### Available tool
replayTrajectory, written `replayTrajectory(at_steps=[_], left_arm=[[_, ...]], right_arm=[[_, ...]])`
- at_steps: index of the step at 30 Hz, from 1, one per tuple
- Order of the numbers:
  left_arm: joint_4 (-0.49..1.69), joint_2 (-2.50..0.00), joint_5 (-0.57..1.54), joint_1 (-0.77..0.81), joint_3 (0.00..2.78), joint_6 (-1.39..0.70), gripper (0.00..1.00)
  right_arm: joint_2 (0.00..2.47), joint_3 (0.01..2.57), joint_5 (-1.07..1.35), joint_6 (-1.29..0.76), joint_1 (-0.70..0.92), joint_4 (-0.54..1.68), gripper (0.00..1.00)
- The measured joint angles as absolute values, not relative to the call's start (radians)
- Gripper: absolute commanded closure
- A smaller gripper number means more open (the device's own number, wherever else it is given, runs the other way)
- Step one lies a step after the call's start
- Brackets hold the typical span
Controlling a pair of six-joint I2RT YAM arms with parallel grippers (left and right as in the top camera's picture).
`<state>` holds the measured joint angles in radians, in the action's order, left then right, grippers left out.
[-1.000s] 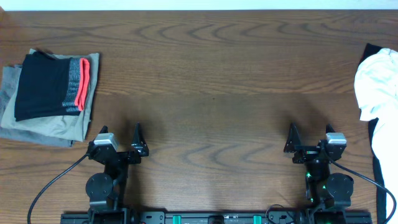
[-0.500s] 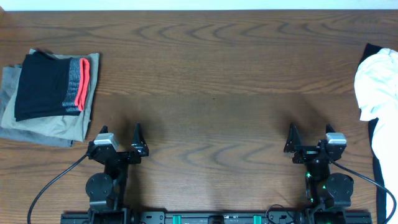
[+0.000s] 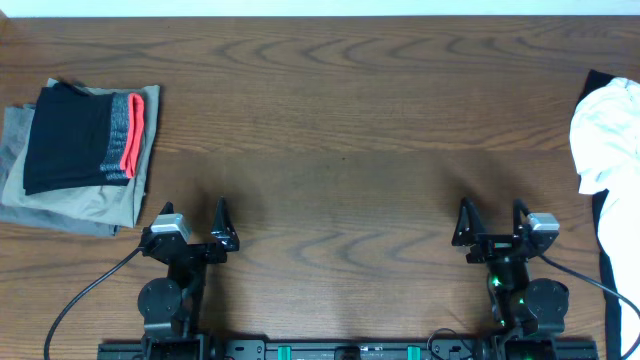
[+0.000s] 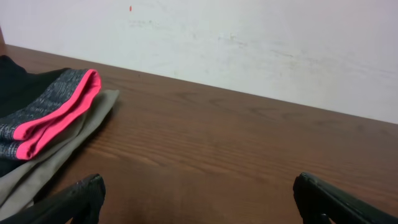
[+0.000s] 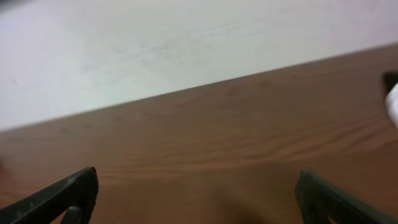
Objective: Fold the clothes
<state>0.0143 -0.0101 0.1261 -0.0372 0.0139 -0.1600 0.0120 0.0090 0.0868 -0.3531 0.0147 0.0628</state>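
Left jaws: spread wide and holding nothing, well above the near edge of the dark brown wood-grain desk (image 3: 330,120). Their black fingertips (image 4: 81,196) sit in the bottom corners of the left wrist view.
Right jaws: also spread wide and holding nothing, level with the left jaws and well apart from them. Their black fingertips (image 5: 68,193) frame bare wood in the blurred right wrist view.
Black cables (image 3: 75,305): these curve away from the arm bases, behind both pairs of jaws.
Olive-grey folded garments (image 3: 90,205): these lie flat ahead of the left jaws and off to their left, forming the bottom of a small stack. One edge shows at the left of the left wrist view (image 4: 74,140).
Black folded garment with a red-and-grey band (image 3: 65,140): it rests on top of the olive-grey garments, with the banded edge on the side facing the jaws. It reads bright pink-red from the left wrist (image 4: 43,121).
Plain white crumpled cotton T-shirt (image 3: 606,140): it is heaped ahead of the right jaws and far to their right, at the desk's right edge, well apart from both pairs of jaws and unfolded. Part of it runs out of the overhead view. A white sliver shows at the right margin of the right wrist view (image 5: 393,102).
Black cloth (image 3: 601,240): it lies under the T-shirt, showing along the shirt's inner side.
White wall (image 4: 261,43): it rises beyond the desk's far edge, straight ahead of the jaws.
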Motion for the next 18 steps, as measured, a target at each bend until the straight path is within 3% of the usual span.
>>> replayTrajectory(at_steps=[10,14,18], left_arm=[[0.014,-0.010,0.126,-0.037,0.014,-0.160,0.02],[0.018,-0.010,0.125,-0.037,0.016,-0.160,0.02],[0.019,-0.010,0.124,-0.037,0.017,-0.160,0.02]], right_arm=[[0.012,0.007,0.221,-0.469,0.015,-0.045,0.01],[0.012,0.015,0.233,-0.442,0.015,-0.155,0.01],[0.020,0.097,0.168,-0.355,0.015,-0.112,0.01]])
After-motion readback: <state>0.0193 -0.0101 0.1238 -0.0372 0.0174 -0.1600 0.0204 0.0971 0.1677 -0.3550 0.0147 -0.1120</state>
